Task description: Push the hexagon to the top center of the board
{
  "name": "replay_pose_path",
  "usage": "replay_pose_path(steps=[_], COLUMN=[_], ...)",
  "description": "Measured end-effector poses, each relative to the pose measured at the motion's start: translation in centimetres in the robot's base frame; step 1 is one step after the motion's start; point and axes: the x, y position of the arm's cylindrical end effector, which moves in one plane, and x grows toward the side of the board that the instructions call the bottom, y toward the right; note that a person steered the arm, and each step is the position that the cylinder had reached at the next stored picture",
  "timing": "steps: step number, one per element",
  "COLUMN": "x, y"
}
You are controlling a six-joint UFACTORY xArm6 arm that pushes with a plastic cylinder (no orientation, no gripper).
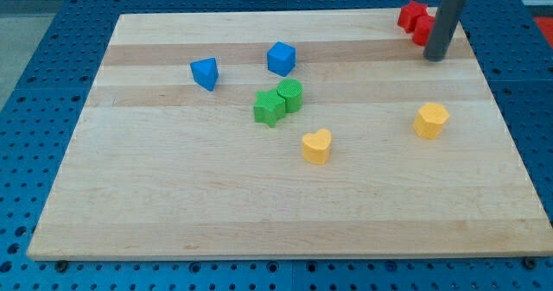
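My tip (435, 58) rests on the wooden board (173, 213) near its top right corner; it is a bare rod, gripping nothing. The yellow hexagon (430, 120) lies below my tip, toward the view's bottom, apart from it. Just behind my rod, near the board's top edge, sit two red blocks (416, 20) (shapes hard to make out). Left of the hexagon, well apart, is a yellow heart (316, 146). Further left and higher, a green star (269, 108) touches a green cylinder (291, 95). Above those stand a blue cube (281, 59) and a blue wedge-like block (205, 72).
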Motion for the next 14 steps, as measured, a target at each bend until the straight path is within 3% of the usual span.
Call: replay_pose_path(steps=[3,5,11,14], x=[11.0,14.1,5.3,-0.5], y=[0.2,-1.7,-12.6,-14.7])
